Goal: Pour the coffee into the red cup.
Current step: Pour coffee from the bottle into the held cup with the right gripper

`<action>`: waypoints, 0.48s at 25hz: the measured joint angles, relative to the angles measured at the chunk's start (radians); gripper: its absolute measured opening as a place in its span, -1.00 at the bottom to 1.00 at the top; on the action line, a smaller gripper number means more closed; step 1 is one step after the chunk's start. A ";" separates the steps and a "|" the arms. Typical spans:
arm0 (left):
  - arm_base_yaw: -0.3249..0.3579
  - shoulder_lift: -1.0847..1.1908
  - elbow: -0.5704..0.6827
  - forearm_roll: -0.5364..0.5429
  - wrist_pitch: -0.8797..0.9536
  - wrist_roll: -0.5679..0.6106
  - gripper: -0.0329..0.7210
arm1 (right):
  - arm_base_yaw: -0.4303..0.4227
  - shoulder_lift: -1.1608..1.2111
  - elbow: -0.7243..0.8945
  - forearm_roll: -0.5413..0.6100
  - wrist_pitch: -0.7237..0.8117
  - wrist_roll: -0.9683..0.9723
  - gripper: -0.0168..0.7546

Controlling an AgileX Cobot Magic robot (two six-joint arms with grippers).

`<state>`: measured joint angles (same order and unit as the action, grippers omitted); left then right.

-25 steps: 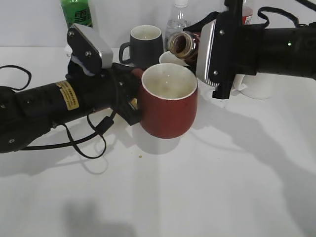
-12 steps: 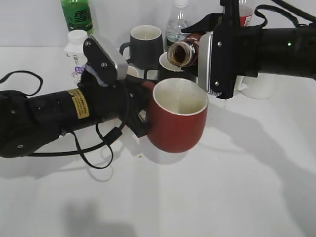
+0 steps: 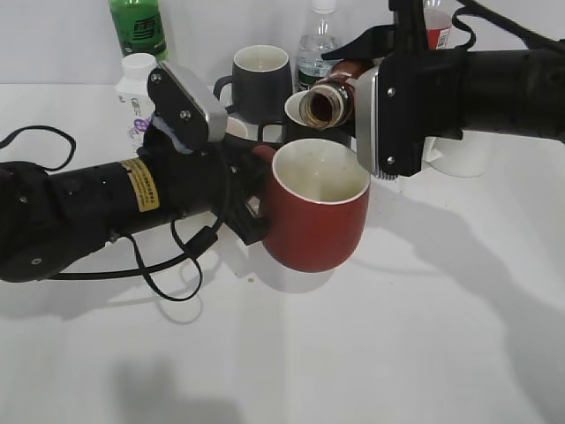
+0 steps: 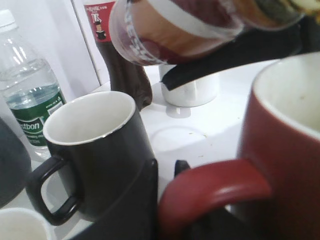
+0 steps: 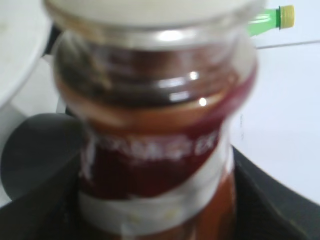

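Coffee [image 3: 328,97] lies tipped sideways, clamped in the right gripper [image 3: 375,115], its open mouth just above the rim of the red cup [image 3: 313,216]. Left gripper [image 3: 252,199] pinches that cup's handle, holding it over the table [image 3: 397,336].

blurred coffee bottle [image 5: 155,145] close up, green bottle [image 5: 267,20] behind

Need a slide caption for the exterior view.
Right gripper tips coffee bottle over red cup held by left gripper.
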<state>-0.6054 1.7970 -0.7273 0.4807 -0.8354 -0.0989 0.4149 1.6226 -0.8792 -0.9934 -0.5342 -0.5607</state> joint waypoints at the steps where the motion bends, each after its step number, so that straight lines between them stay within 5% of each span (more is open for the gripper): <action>1: 0.000 0.000 0.000 0.000 0.000 0.000 -0.73 | 0.000 0.000 0.000 0.000 0.000 -0.010 0.34; 12: 0.000 0.000 0.000 0.000 0.000 0.000 -0.73 | 0.000 0.000 0.000 0.000 0.000 -0.083 0.34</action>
<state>-0.6054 1.7970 -0.7273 0.4807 -0.8354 -0.0993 0.4149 1.6226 -0.8792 -0.9934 -0.5342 -0.6432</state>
